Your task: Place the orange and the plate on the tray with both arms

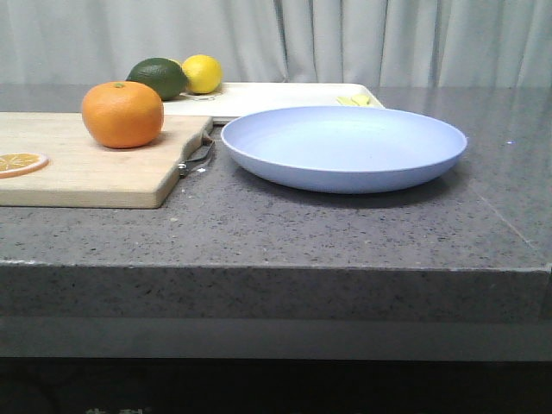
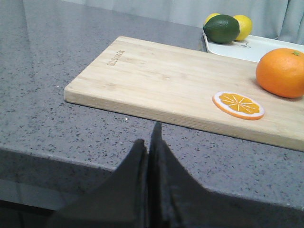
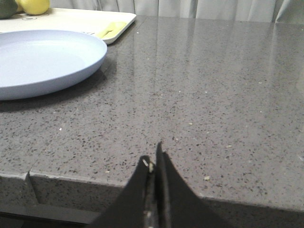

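Low, left fingers [image 2: 148,142] pressed together, right fingers [image 3: 153,164] likewise, empty

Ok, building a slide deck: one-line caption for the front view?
Orange on the cutting board, empty plate on the counter, tray waiting behind.
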